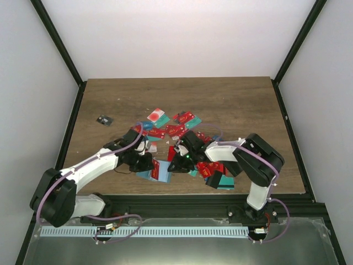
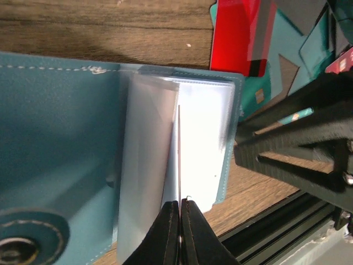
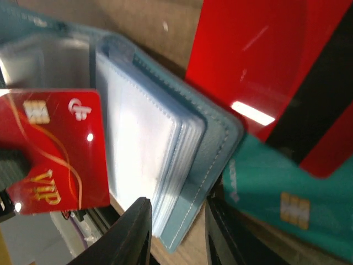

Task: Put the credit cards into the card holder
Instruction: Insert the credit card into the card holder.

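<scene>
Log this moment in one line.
left gripper: shut on red card | right gripper: clamps card holder | card holder: open

One teal card holder (image 2: 55, 138) lies open between two pairs of fingers, the left fingers (image 2: 165, 232) and the right fingers (image 3: 129, 237). The credit cards (image 1: 185, 130) overlap too much for an exact count. Most are red, a few are teal, and there is one white card with a red blot (image 1: 157, 116). Three cards show close to the right fingers: one red VIP card (image 3: 55, 149), one red card with a black stripe (image 3: 253, 66) and one teal card with a chip (image 3: 276, 204). One small black object (image 1: 103, 120) sits on the counter (image 1: 231, 99), well beyond the left fingers.
</scene>
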`<state>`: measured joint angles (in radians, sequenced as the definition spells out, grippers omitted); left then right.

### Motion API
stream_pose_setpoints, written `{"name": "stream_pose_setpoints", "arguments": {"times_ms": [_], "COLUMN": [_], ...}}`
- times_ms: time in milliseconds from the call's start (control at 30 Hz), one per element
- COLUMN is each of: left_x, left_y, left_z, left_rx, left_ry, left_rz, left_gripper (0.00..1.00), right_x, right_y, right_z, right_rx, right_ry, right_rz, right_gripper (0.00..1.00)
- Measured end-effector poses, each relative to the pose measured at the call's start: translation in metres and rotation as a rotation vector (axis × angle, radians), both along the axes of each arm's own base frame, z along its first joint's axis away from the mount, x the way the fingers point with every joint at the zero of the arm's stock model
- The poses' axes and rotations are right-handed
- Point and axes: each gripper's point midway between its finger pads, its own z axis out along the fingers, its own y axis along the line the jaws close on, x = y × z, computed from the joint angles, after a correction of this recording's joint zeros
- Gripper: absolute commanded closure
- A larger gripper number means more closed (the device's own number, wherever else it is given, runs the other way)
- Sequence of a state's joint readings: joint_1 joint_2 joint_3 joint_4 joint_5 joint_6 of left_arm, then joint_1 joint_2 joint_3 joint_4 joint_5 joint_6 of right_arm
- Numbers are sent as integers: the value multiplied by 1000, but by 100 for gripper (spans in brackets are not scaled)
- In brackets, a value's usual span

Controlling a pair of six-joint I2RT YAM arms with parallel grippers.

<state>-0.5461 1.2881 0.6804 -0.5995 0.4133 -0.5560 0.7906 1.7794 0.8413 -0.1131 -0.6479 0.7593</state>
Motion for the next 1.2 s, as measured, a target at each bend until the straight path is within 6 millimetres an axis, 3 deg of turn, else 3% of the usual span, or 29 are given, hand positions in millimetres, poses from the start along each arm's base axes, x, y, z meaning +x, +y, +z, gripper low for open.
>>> {"name": "stream_pose_setpoints", "arguments": {"times_ms": [267,600,933,1200], "left_x": [13,21,18,14], "left_y": [7,27,30,27], "left_z": [14,8,-5,-1], "left_rx": [26,128,120,57], "left_ry": [-51,-71,-74,-101], "left_rz": [75,138,158,181], "left_gripper": [96,96,96,96], "right_x": [25,28,36,36], "right_y": [3,5,14,14], "right_z": [0,1,1,1], "right_rx": [-14,-8,7,4], "right_ry": [-48,-62,-74,-78], "right_rz": [-5,17,44,44], "right_gripper": [70,70,70,69]}}
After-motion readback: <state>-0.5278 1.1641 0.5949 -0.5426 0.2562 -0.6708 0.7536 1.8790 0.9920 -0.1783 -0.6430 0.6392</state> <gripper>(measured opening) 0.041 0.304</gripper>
